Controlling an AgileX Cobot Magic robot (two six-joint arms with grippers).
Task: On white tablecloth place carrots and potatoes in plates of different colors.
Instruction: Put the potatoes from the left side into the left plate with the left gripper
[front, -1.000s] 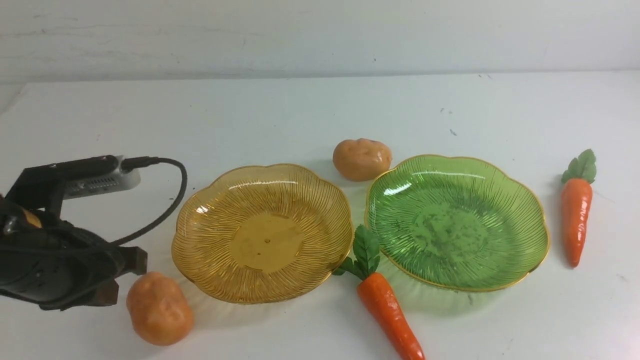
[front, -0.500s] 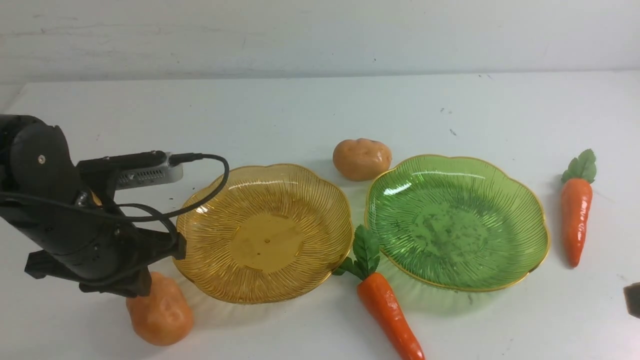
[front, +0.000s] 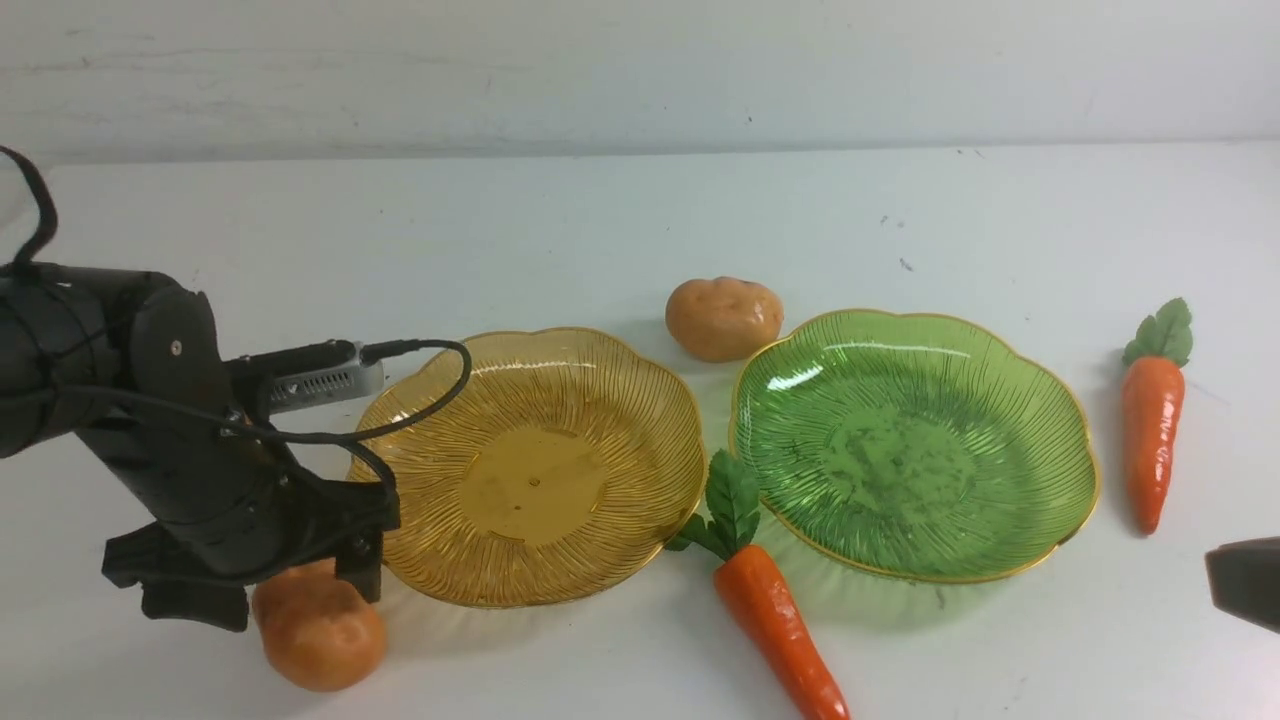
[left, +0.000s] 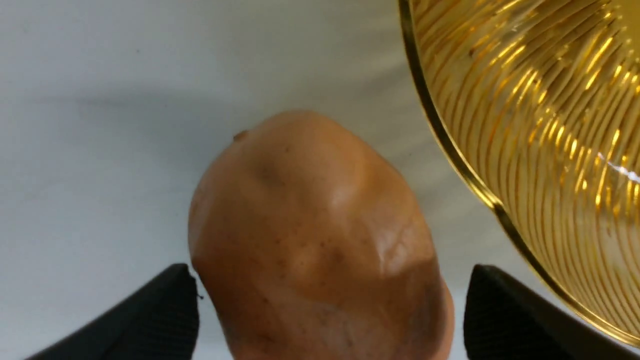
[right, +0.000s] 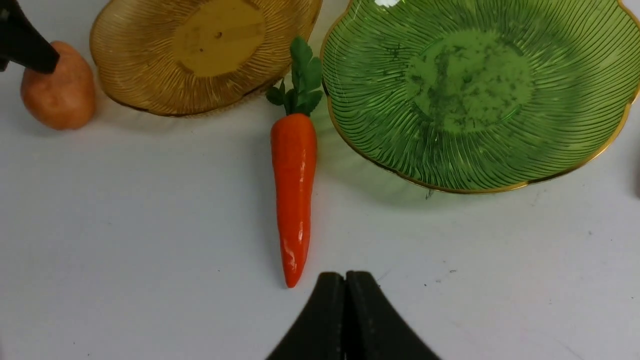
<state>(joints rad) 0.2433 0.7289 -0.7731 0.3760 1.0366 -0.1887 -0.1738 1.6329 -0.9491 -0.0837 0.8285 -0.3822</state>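
Now the left gripper (front: 278, 590) has swung in and spread its jaws astride the near-left potato (front: 320, 640), lying on the white tablecloth (front: 600, 220) just beside the amber plate (front: 560, 350), so clamping seems next; the right gripper (right: 345, 280) has its jaws together.

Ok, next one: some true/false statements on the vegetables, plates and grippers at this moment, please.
1. The amber plate and green plate are both empty. True.
2. The left gripper is shut on the near potato. False: its jaws stand open either side of it.
3. One carrot lies in the green plate. False: the near carrot and far-right carrot lie on the tablecloth.
4. The right gripper is shut. True.
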